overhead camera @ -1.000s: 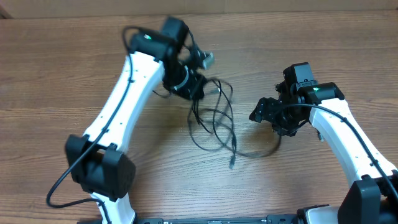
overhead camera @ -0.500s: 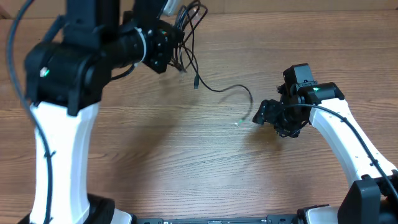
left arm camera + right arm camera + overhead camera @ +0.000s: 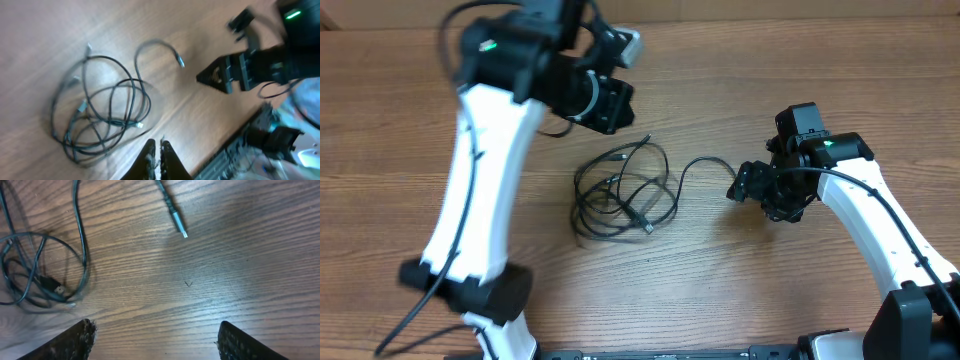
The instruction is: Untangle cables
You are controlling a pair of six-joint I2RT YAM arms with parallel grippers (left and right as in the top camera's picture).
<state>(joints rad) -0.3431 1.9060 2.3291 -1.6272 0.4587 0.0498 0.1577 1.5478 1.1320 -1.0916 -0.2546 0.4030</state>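
Left arm [image 3: 480, 180], right arm [image 3: 880, 230]: white link shells, black joint housings. Green status LED [image 3: 828, 143] near each wrist (left one blurred). Thick black harness cable [image 3: 865, 180] along links. Fingers [image 3: 75, 342] black, matte, tapered.

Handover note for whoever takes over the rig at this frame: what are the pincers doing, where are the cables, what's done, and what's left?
Left pincer: shut, empty, raised above the heap.
Right pincer: open, empty, low over the table just right of the heap.
Cables: one loose tangle of loops in the middle of the wooden table. One strand arcs out to the right, and its plug lies free in front of the right pincer.
Done: nothing separated yet.
Left: probably draw out that free end first, then part the remaining loops.
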